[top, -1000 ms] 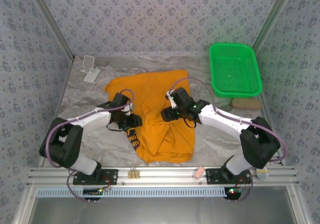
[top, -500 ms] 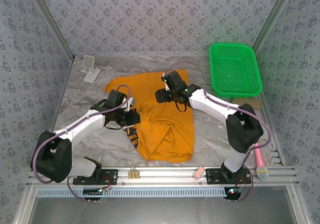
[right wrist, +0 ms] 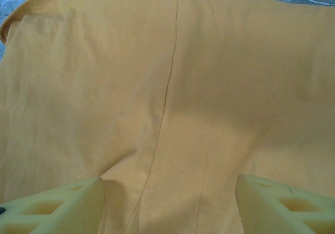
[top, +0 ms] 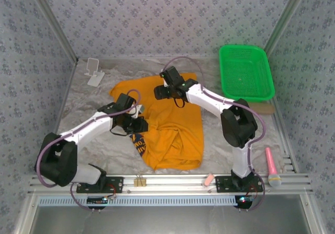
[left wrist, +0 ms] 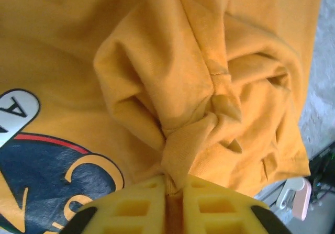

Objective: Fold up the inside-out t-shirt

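Your left gripper [left wrist: 174,195] pinches a fold at the left edge of the wrinkled orange cotton t-shirt [top: 172,132], lying central on the pale marbled table [top: 78,98]. Your right gripper [top: 159,92] stands spread over its far part, not touching the cloth.

I see a grey-white marbled table [top: 84,113]. The orange t-shirt [top: 167,134] lies rumpled across its middle, reaching toward the near edge, with a dark print showing at its left side. At the far right sits a green basket [top: 243,46], with a tan object [top: 266,108] just near of it. A white stand [top: 94,71] is at the far left, and a pink-handled tool [top: 272,166] at the near right.
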Available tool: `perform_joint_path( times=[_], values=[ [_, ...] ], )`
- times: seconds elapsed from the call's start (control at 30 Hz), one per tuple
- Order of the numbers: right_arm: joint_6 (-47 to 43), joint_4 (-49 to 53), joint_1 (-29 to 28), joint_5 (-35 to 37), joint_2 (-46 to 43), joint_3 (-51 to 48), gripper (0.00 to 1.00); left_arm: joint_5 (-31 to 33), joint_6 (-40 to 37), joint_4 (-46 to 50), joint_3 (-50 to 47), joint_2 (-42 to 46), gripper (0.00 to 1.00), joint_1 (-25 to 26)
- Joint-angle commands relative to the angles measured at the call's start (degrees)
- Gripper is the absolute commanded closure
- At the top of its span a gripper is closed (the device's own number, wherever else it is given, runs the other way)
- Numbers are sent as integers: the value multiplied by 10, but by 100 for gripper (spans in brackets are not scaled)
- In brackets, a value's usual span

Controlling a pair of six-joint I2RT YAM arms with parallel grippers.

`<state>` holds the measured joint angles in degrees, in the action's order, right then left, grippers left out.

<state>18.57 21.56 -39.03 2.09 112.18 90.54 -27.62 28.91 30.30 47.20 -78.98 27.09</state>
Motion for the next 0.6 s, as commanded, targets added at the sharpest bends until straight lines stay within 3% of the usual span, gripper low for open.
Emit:
perform_joint_path(
  times=[0.0,0.1,0.2,0.37,0.57],
  values=[
    [-9,20,0,-2,1,-7,32,15,-19,26,11,-10,90,-7],
    [-17,27,3,-4,-4,-12,32,50,-25,51,23,14,77,-9],
    [-24,22,0,8,-12,-23,32,99,-16,53,12,40,48,-21],
    [-26,24,-2,1,-19,-24,33,9,30,-27,-43,15,44,-52],
    [-42,52,-1,-6,-21,-8,34,11,37,-62,-59,-7,45,-52]
  ],
)
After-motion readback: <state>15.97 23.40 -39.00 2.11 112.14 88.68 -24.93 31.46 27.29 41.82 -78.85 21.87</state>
